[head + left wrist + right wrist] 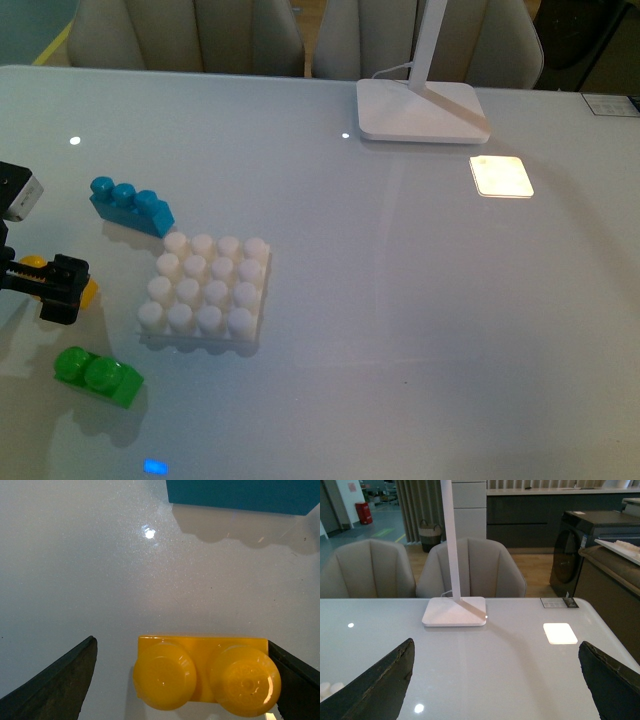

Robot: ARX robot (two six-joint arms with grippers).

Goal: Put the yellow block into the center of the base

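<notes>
The yellow block lies studs up on the table between the open jaws of my left gripper; one finger touches its end, the other stands apart. In the front view my left gripper is at the far left and mostly hides the yellow block. The white studded base lies just right of it. My right gripper is open and empty above the table, out of the front view.
A blue three-stud brick lies behind the base; its side shows in the left wrist view. A green two-stud brick lies near the front. A white lamp foot stands at the back, also in the right wrist view.
</notes>
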